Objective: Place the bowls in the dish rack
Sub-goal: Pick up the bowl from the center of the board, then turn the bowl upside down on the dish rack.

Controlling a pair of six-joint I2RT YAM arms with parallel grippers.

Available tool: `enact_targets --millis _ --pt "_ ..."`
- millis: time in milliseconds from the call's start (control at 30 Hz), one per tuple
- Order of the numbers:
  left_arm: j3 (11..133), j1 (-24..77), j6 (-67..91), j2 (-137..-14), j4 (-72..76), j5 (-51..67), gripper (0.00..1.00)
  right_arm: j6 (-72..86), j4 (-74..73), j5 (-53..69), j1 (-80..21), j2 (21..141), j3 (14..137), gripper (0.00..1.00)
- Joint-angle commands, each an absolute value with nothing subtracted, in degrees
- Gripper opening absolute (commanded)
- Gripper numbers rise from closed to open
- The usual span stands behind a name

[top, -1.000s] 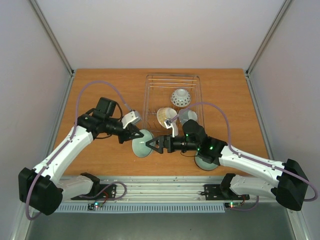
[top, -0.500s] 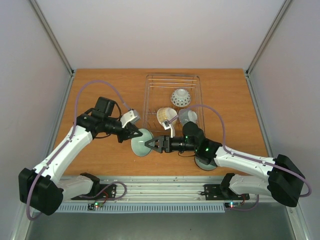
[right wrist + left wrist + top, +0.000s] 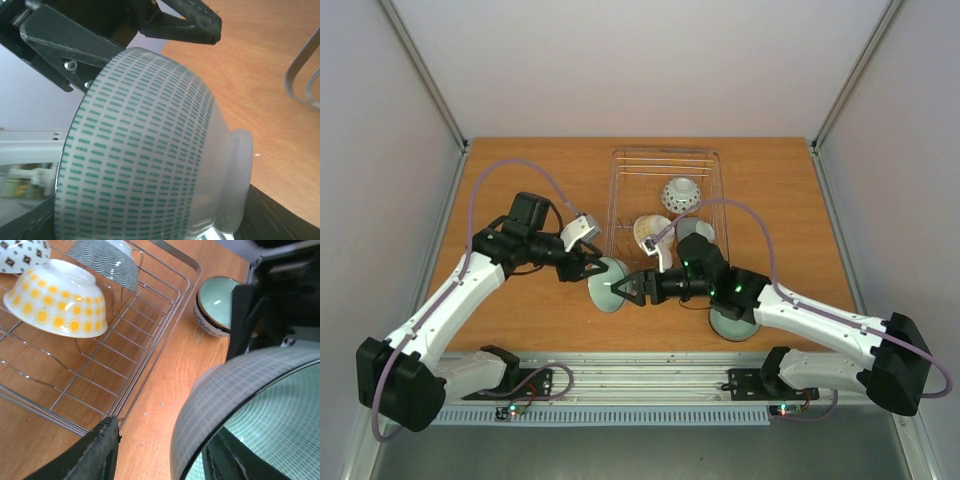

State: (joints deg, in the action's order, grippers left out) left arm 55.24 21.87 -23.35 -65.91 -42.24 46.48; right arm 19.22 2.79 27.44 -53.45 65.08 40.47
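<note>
Two sets of jaws meet at the green-dashed bowl (image 3: 607,286) above the tabletop (image 3: 520,180). The right gripper (image 3: 624,291) clamps it while the left gripper (image 3: 597,270) stands parted, letting go. If that lone hold is shallow, the bowl slips short of the dish rack (image 3: 664,153) beyond.

Six bowls (image 3: 607,287), one dish rack (image 3: 665,152), two robot arms (image 3: 445,305).

Glossy bowls (image 3: 55,300), metal wire dish rack (image 3: 640,185)
</note>
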Motion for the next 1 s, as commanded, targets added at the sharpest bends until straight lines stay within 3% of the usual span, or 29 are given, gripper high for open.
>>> enact_targets --millis 0,300,700,967 --pt "54.82 21.80 -20.89 -63.65 -37.33 42.01 0.48 4.19 -16.74 17.88 -53.68 62.01 52.30 0.01" --pt "53.70 21.80 -16.71 -62.83 -31.66 24.77 0.52 -11.89 -35.74 -5.98 -49.41 74.90 73.39 0.01" --pt "51.38 21.71 -17.47 -62.93 -31.68 24.51 0.52 -26.18 -41.26 -21.21 -41.34 104.98 102.49 0.01" --pt "50.50 21.71 -18.03 -63.88 -31.46 25.49 0.52 -30.95 -41.79 -24.54 -38.37 118.22 112.50 0.01"
